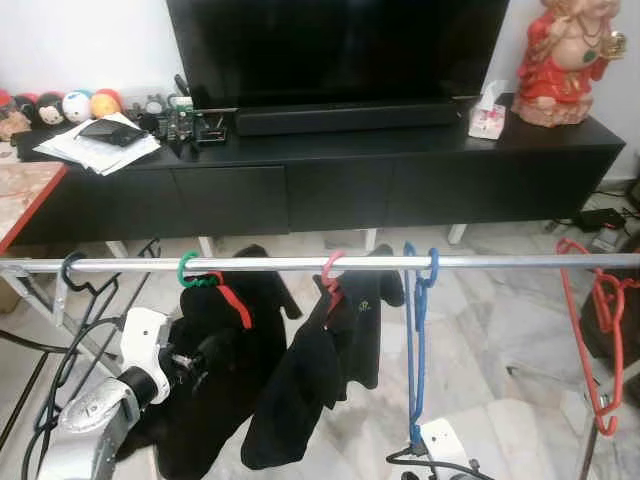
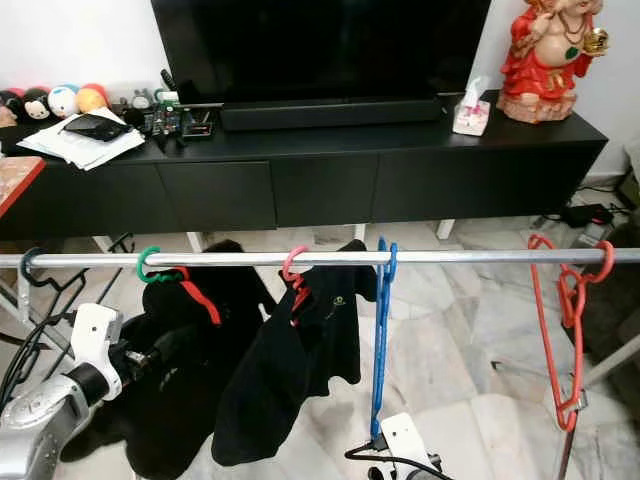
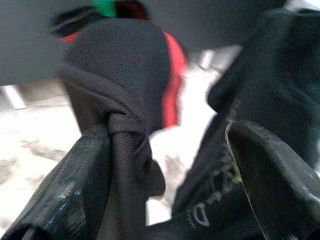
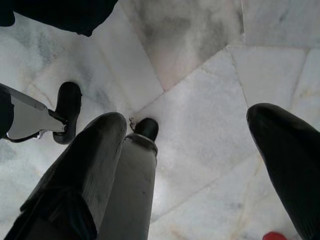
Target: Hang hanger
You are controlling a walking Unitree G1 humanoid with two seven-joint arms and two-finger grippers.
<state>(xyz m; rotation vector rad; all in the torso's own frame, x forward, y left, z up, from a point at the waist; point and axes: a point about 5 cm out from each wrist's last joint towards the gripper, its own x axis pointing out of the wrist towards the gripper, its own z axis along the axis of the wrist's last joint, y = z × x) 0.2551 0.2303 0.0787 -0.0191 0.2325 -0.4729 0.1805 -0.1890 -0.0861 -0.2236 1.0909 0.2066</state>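
- left end effector (image 3: 165, 165) has its fingers spread apart, one finger (image 3: 75, 185) touching the black garment (image 1: 215, 370) hanging on the green-hooked hanger (image 1: 190, 272)
- that hanger's already up on the silver rail (image 1: 300, 264), left side
- right end effector (image 4: 185, 165) sits low and near, fingers wide apart over the marble floor (image 4: 200, 75), gripping nothing
- further right along the rail: pink hanger (image 1: 331, 270) with another black top, bare blue hanger (image 1: 416, 340), red hangers (image 1: 598, 340)
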